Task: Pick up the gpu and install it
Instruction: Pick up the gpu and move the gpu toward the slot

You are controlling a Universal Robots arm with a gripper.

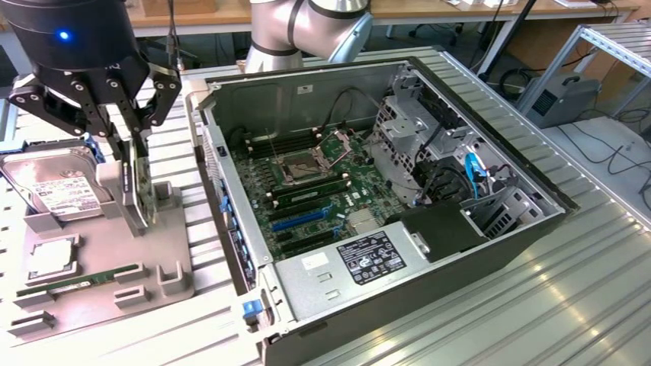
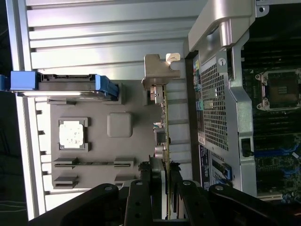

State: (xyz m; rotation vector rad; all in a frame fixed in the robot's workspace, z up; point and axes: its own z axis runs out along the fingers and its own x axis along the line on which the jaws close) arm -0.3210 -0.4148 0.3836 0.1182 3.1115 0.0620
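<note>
**Ribbed tabletop, card pinched on edge**

Exterior view: ribbed aluminium tabletop (image 1: 569,305) carries an open computer case (image 1: 508,236) and, at the exterior view's left, a grey parts tray (image 1: 173,229). A hard drive (image 1: 56,191) leans in the tray. The gpu (image 1: 137,202) stands on its long edge just beside the drive, between it and the case wall. The tool (image 1: 130,156) hangs directly over the card with a finger down each face. I cannot tell whether the card's lower edge has left its slot in the tray.

Wrist view: the gpu (image 2: 166,122) appears edge-on as a thin line, with its silver bracket (image 2: 157,70) at the far end, near the case's perforated rear panel (image 2: 214,108). The fingers (image 2: 157,183) press on both faces of the card, so the tool (image 2: 167,197) is clamped on it at the end away from the bracket.

Handling, as a judgement: the card looks light and stiff but fragile. It has exposed components and a bare contact edge, so the flat faces are the safe place to grip. Held this close to one end, it may pivot in the pads. The smooth board could also slip under side load.
</note>
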